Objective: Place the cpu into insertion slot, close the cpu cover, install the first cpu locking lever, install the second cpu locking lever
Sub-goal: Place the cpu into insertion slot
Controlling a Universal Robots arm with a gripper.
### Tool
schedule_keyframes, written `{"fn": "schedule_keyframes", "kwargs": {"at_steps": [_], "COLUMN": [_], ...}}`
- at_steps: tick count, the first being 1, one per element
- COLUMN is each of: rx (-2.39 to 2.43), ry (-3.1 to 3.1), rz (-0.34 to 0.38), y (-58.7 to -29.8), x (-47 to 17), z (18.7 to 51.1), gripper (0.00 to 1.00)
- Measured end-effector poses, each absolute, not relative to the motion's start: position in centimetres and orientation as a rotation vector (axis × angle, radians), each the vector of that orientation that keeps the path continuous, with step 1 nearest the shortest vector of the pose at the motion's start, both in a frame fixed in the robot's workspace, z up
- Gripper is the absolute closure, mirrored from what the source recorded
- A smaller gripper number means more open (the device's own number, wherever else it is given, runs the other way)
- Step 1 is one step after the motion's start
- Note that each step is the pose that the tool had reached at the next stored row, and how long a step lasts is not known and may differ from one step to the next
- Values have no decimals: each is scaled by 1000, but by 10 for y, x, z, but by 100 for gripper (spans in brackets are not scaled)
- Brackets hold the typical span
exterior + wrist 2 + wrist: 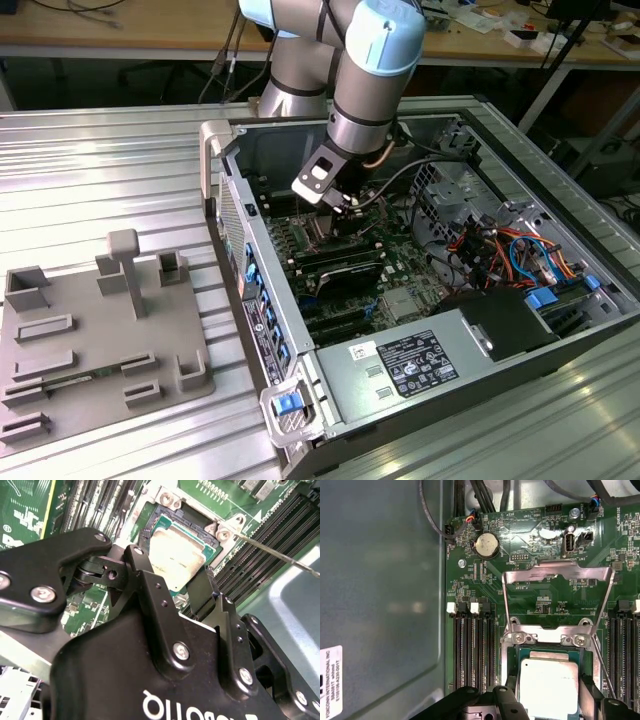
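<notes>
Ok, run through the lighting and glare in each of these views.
Exterior view: even room light; the green board inside the computer case looks darker under the arm. Second wrist view: glare washes the cpu top pale. First wrist view: the cpu is washed out too, a bright patch glints on the green board beyond the cpu cover, and the grey case wall shows soft reflections.

Counted from my tool: one gripper (175, 577), one cpu (549, 687), one insertion slot (185, 519), one cpu cover (555, 572), two hinge screws (519, 638), one coin cell (486, 545), one computer case (400, 365).
</notes>
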State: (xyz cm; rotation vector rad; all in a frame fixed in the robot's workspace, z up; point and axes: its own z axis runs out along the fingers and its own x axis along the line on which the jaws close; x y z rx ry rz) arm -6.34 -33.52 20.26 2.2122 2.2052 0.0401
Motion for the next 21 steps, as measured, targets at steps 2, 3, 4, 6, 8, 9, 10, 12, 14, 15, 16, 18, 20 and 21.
{"fn": "schedule_keyframes", "kwargs": {"at_steps": [2,3,4,6,8,9,10,12,14,15,16,18,20,21], "rx": [2211,2211,2209,2195,2175,2173,2172,2172,2172,2172,2172,2172,2172,2172], "ry": [2205,2205,2207,2221,2241,2243,2244,2244,2244,2244,2244,2244,2244,2244], "rz": [38,38,37,38,38,38,38,38,38,38,38,38,38,38], "y": [-335,-335,-335,-335,-335,-335,-335,-335,-336,-336,-336,-336,-336,-336], "x": [-62,-62,-62,-62,-63,-63,-63,-63,-64,-64,-64,-64,-65,-66], "z": [203,203,203,203,203,203,203,202,203,202,202,202,202,202], "gripper": [45,45,45,45,45,45,45,45,45,45,45,45,45,45]}}
